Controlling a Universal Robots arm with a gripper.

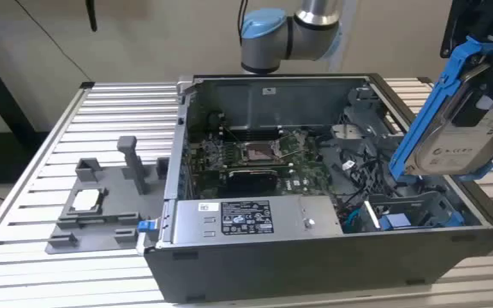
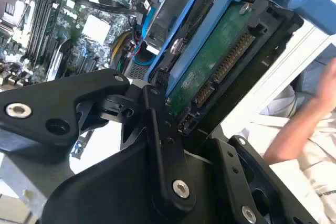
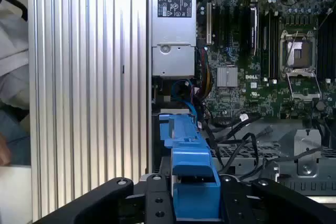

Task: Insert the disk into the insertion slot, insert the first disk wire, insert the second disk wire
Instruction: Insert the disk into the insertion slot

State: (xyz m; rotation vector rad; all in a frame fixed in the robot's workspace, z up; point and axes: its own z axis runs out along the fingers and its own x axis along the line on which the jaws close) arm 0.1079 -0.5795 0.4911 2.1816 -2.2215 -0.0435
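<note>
The disk (image 1: 452, 144), silver with a white label in a bright blue frame, hangs tilted above the side of the open black case at the exterior view's right. My gripper (image 1: 476, 106) is shut on its upper part. In the second wrist view the disk's green circuit board (image 2: 210, 72) faces the camera between the black fingers (image 2: 157, 124). In the first wrist view the blue frame (image 3: 191, 182) sits between the gripper's links. The insertion slot (image 1: 413, 210), a grey metal bay, lies below the disk in the case's near corner. Black and blue cables (image 1: 368, 186) lie beside it; I cannot tell which are the disk wires.
The case (image 1: 315, 256) stands on a slatted aluminium table (image 1: 118, 115). Inside it are a grey labelled power-supply box (image 1: 246, 219) and a green motherboard (image 1: 259, 154). A grey plastic fixture tray (image 1: 101, 205) lies at the exterior view's left. A person's hand (image 2: 310, 114) is near the table edge.
</note>
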